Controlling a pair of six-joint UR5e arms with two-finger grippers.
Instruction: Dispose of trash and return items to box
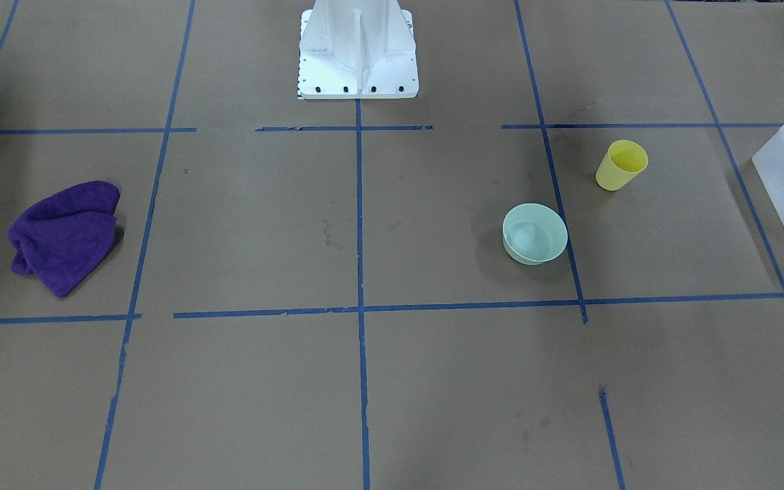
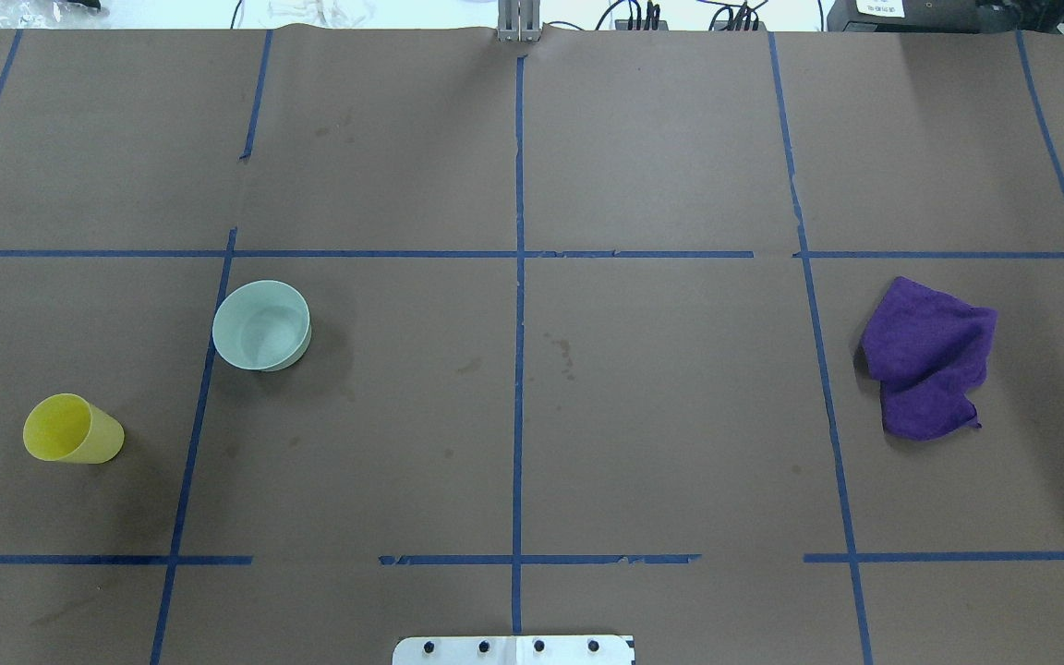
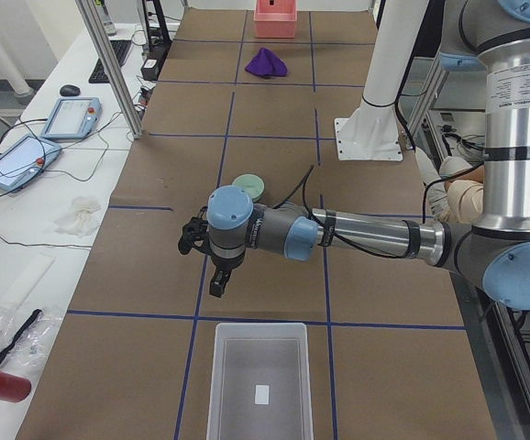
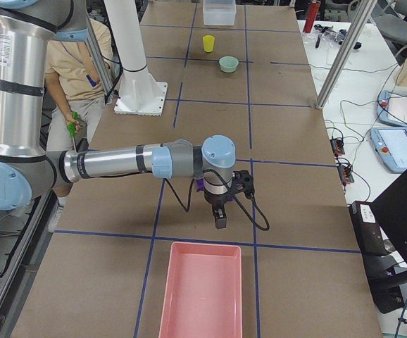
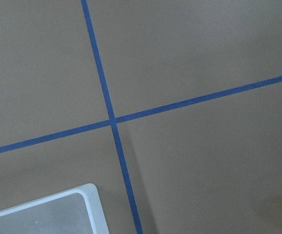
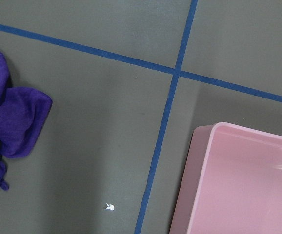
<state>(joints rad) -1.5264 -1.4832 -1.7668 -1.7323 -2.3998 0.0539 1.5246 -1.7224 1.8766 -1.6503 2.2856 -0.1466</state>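
Observation:
The yellow cup (image 1: 621,165) stands upright on the brown table, also seen in the overhead view (image 2: 72,429). The mint-green bowl (image 1: 534,233) sits upright beside it, toward the table's middle (image 2: 261,325). The frosted-white box (image 3: 258,385) stands at the table's left end and holds only a small white scrap. Its corner shows in the left wrist view (image 5: 43,214). My left gripper (image 3: 216,286) hangs fingers-down above the table between bowl and box. My right gripper (image 4: 220,220) hangs above the table near the pink tray. I cannot tell whether either is open or shut.
A crumpled purple cloth (image 2: 929,360) lies on the robot's right side, next to a pink tray (image 4: 202,292) at that table end. The white pedestal (image 1: 358,51) stands at the robot's edge. Blue tape lines cross the table. A person sits behind the robot.

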